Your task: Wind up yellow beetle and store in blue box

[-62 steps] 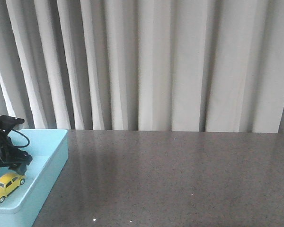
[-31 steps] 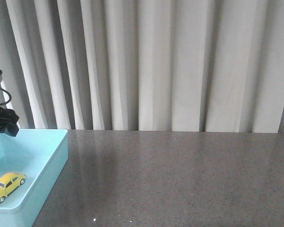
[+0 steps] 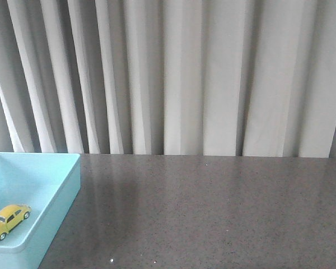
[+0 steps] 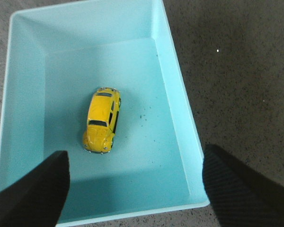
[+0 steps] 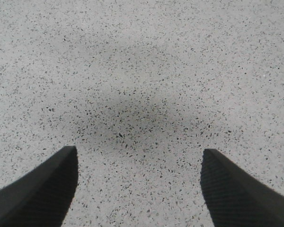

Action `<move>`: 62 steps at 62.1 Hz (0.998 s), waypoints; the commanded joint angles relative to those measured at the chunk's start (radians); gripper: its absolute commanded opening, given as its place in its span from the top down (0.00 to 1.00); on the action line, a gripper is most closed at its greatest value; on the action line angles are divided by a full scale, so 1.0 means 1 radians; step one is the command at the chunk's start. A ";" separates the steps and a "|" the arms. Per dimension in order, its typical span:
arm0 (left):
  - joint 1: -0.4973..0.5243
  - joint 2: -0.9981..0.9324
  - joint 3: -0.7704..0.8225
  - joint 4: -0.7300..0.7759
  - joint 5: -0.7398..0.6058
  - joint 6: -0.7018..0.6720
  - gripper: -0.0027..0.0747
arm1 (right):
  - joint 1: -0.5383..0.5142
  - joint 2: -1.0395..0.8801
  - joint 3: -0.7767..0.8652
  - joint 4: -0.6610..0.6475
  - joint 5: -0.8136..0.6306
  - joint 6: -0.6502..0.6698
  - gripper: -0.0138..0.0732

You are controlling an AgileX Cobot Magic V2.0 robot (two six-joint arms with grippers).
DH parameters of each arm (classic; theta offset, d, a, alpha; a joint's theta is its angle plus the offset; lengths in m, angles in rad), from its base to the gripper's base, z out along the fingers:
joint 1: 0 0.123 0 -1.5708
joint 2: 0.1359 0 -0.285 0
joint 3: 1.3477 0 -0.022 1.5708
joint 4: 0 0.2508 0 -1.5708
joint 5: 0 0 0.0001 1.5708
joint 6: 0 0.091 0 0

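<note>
Yellow beetle [image 4: 102, 121]: set on its wheels inside the blue box [image 4: 175, 109], untouched
Left tool [image 4: 135, 189]: spread apart, empty, held above the box
Right tool [image 5: 138, 189]: apart, empty, over bare counter [image 5: 142, 71]
Step judged: storing done; a straight upward retreat is advised, box walls avoided

The toy car [image 4: 102, 121] has a glossy yellow painted shell, smooth and hard-looking, with dark shiny windows (metal or plastic cannot be told). It sits on the floor of the blue box [image 4: 173, 101], which looks like smooth plastic with a soft satin sheen and a few dark specks on the floor beside the car. Around the box the table [image 3: 213, 213] is a speckled stone-like surface, smooth with a faint gloss. Behind the table hangs a pale cloth curtain [image 3: 179, 78], matt, in soft folds. The fingers [image 5: 236, 194] are black with a finely ribbed, matt texture.
</note>
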 commanded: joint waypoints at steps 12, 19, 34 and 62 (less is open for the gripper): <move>-0.019 -0.377 0.376 -0.034 -0.481 -0.013 0.23 | 0.000 -0.009 -0.024 -0.008 -0.049 0.001 0.24; -0.089 -0.500 0.532 -0.040 -0.564 -0.009 0.23 | 0.000 -0.009 -0.024 -0.008 -0.049 0.001 0.24; -0.303 -0.665 0.737 -0.003 -0.508 -0.001 0.23 | 0.000 -0.009 -0.024 -0.008 -0.049 0.001 0.24; -0.340 -0.695 0.808 0.360 -0.405 -0.454 0.33 | 0.000 -0.009 -0.024 -0.008 -0.051 0.001 0.25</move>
